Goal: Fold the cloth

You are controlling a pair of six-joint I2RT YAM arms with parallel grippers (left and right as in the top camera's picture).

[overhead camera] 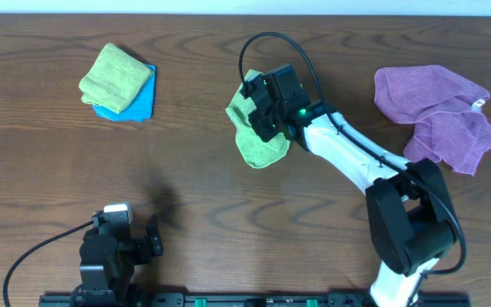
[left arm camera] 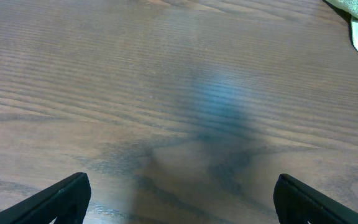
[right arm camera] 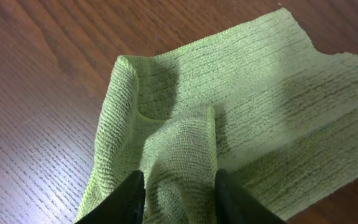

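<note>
Cloth [overhead camera: 259, 150] lies rumpled at middle of table [overhead camera: 186, 175]; my right claw [right arm camera: 179, 194] is closing over raised ridge of it; my left claw [left arm camera: 182, 186] spread wide, near side, idle; I judge fold just starting; next: pinch and lift edge, carry across, lay flat.

Lime-green cloth [overhead camera: 261, 152], rumpled, in the middle of the table [overhead camera: 186, 183].
Ribbed microfibre, partly doubled over, one fold raised in a ridge.
</note>
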